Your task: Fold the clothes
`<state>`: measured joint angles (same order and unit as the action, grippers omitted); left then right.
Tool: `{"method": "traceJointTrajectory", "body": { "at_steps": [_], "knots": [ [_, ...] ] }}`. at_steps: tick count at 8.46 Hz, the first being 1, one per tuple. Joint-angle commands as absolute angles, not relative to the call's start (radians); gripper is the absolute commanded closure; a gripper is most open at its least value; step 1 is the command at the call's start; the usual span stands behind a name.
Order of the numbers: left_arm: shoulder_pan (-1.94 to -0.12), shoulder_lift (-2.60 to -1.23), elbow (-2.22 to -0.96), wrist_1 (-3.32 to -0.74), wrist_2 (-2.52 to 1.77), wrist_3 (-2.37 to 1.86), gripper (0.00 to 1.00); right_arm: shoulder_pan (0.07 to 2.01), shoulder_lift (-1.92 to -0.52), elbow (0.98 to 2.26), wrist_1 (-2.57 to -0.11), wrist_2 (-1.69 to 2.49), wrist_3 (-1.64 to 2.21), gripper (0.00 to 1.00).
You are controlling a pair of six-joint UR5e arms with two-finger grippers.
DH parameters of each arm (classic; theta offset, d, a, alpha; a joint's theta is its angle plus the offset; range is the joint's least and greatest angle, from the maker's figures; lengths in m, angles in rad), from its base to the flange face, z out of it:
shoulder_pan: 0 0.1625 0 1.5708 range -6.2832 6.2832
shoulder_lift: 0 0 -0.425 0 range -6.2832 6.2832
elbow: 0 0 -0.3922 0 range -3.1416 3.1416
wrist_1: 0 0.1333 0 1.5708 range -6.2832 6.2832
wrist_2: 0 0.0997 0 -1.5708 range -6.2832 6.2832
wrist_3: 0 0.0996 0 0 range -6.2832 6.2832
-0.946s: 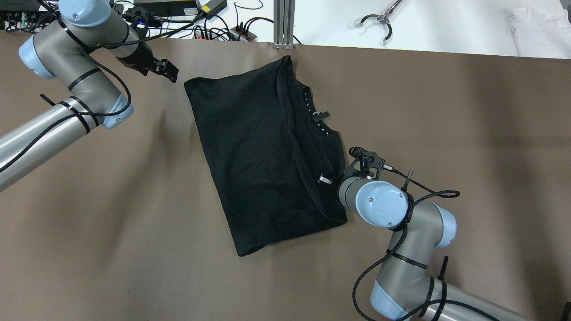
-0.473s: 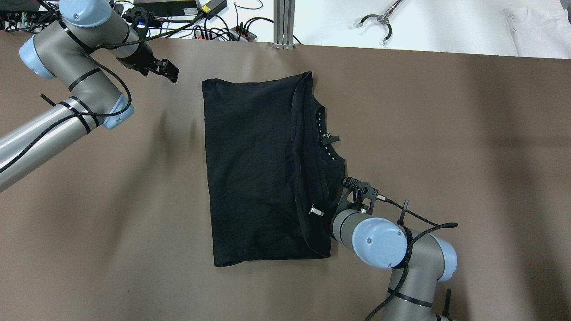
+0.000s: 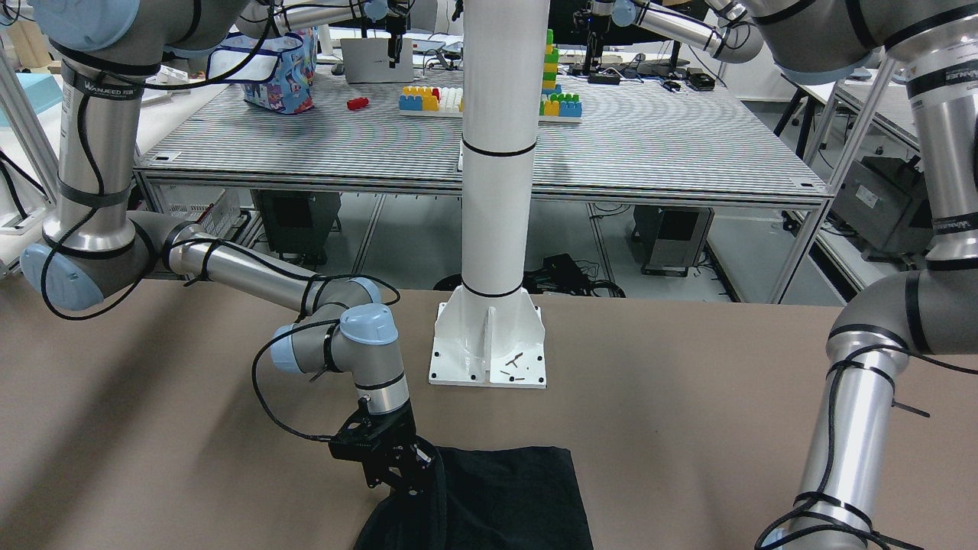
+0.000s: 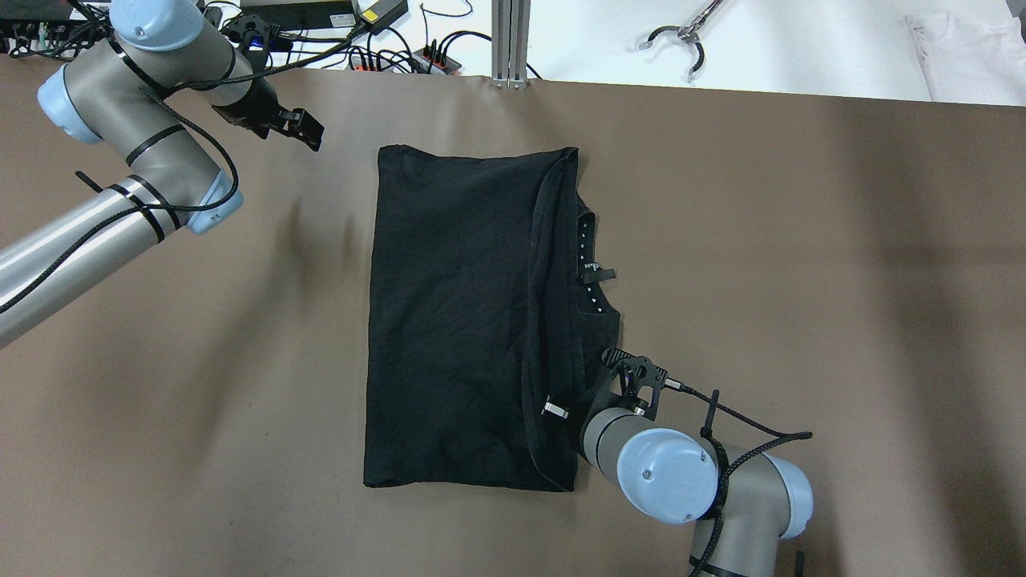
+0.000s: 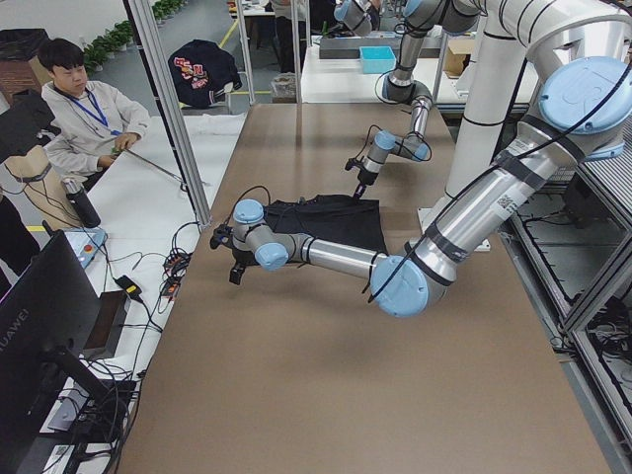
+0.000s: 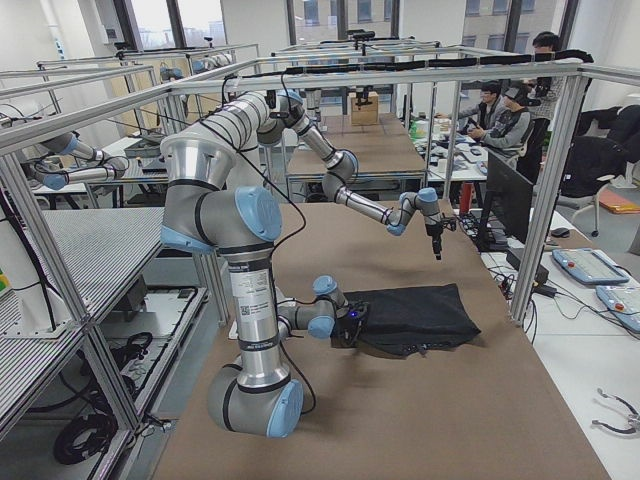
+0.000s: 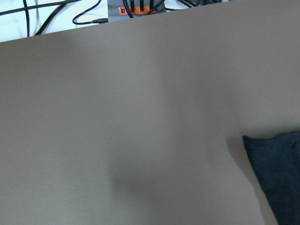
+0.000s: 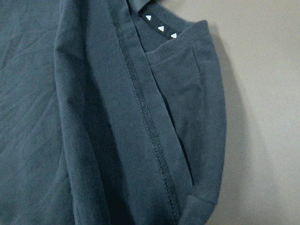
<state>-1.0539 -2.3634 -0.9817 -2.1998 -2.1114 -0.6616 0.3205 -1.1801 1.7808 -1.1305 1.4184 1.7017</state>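
Note:
The black garment [image 4: 457,320] lies folded in a flat rectangle on the brown table, its collar and label along the right edge. It also shows in the front-facing view [image 3: 504,496] and fills the right wrist view [image 8: 93,117]. My right gripper [image 4: 561,413] sits at the garment's near right edge, shut on the fabric, with one silver fingertip on top; it also shows in the front-facing view [image 3: 409,473]. My left gripper [image 4: 311,135] hangs open and empty above the table, left of the garment's far left corner [image 7: 281,178] and apart from it.
The white pillar's base plate [image 3: 489,347] stands on the robot's side of the garment. Cables and a power strip [image 4: 401,56], a metal post [image 4: 510,40], a grabber tool [image 4: 681,36] and a white cloth [image 4: 970,48] lie beyond the table's far edge.
My right gripper has moved toward the robot, dragging the garment's near right edge. The garment has turned clockwise from tilted to square with the table. The left arm has barely moved.

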Motion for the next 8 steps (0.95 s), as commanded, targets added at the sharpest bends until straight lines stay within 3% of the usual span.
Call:
{"method": "traceJointTrajectory", "body": {
  "at_steps": [1, 3, 8],
  "knots": [
    [-1.052, -2.364, -0.982, -2.2, -2.111, -0.664, 0.0, 0.346, -1.189, 1.828, -1.161, 1.423, 1.581, 0.06],
    [-1.052, -2.365, -0.982, -2.2, -2.111, -0.664, 0.0, 0.418, -1.178, 1.922, -1.317, 1.484, 1.455, 0.06],
    [-1.051, -2.365, -0.982, -2.2, -2.112, -0.664, 0.0, 0.394, -1.082, 1.922, -1.521, 1.461, 1.103, 0.07]
  ]
}}
